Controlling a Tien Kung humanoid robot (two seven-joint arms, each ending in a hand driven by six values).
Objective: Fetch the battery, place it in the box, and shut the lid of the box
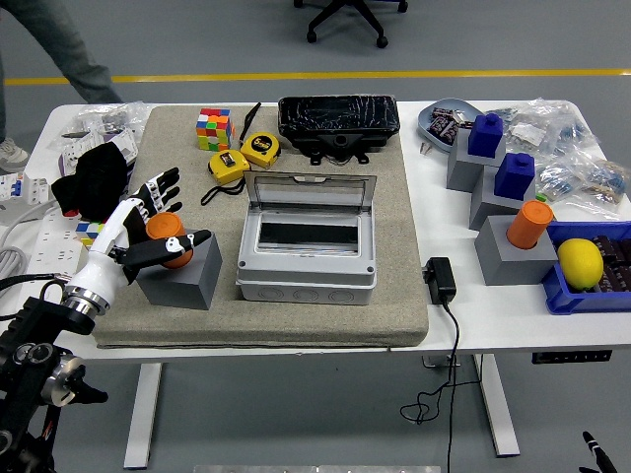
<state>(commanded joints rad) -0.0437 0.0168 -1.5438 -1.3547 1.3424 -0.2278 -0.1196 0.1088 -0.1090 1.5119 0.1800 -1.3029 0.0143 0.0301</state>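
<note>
I see my left hand (148,222) w/ fingers spread round the orange battery (167,236), which sits upright in its grey holder (181,274) left of the open box (307,247), lid (314,186) up. No legible text anywhere. Right hand barely in view.
</note>
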